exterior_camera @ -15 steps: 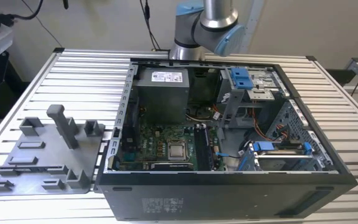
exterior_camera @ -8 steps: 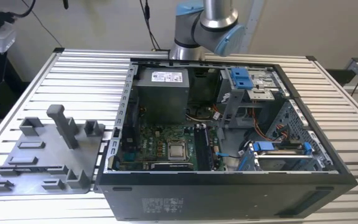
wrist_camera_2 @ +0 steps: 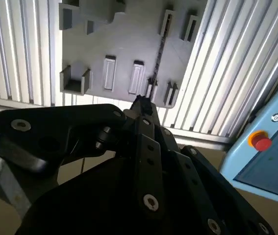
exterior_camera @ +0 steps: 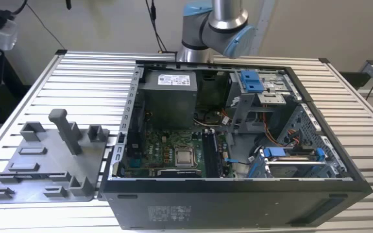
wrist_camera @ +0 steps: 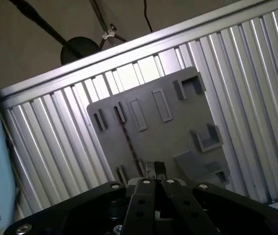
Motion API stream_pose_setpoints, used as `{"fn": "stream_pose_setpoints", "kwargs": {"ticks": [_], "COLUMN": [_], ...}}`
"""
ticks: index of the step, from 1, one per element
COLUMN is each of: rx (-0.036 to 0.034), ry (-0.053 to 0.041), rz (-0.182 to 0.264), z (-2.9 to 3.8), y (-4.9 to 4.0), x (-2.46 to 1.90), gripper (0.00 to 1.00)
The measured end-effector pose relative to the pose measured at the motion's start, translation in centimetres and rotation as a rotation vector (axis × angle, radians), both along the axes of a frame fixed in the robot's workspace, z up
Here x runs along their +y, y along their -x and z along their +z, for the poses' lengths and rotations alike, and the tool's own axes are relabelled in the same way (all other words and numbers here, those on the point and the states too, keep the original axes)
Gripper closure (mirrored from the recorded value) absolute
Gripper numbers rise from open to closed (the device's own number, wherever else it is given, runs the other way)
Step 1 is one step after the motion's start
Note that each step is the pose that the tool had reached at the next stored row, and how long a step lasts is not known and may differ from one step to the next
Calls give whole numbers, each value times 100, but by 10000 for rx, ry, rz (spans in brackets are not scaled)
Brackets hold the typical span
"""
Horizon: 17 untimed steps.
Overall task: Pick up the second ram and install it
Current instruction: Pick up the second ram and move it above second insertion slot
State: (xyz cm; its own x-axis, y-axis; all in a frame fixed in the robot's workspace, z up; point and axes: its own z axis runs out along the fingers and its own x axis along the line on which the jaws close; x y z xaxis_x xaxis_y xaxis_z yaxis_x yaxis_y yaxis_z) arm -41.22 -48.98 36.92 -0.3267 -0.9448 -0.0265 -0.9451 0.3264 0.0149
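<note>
The end effector hangs well above a grey fixture plate; in both wrist views its black fingers are drawn together to a narrow tip with nothing between them. The second ram is on that plate, standing on its long edge; from above it reads as a thin dark line running between two pairs of small upright holders. In the first wrist view the same stick crosses the plate from one holder pair to the other, its nearer end just beyond the fingertips, apart from them.

The plate lies on a slatted aluminium desk; it sits in the lower part of the frame at the exterior view's left, just beside an open black computer case. Inside the case lies a green motherboard, with a grey power supply above it in the frame and blue drive brackets toward the exterior view's right. The robot arm rises behind the case at the top centre of the frame; a pale blue control pendant with a red button lies past the desk's edge in the second wrist view.
</note>
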Motion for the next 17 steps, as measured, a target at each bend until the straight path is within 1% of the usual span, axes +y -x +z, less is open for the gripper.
{"fn": "stream_pose_setpoints", "kwargs": {"ticks": [17], "rx": [0], "ry": [-1], "rz": [3095], "z": [-15], "y": [0], "x": [0], "gripper": [89]}}
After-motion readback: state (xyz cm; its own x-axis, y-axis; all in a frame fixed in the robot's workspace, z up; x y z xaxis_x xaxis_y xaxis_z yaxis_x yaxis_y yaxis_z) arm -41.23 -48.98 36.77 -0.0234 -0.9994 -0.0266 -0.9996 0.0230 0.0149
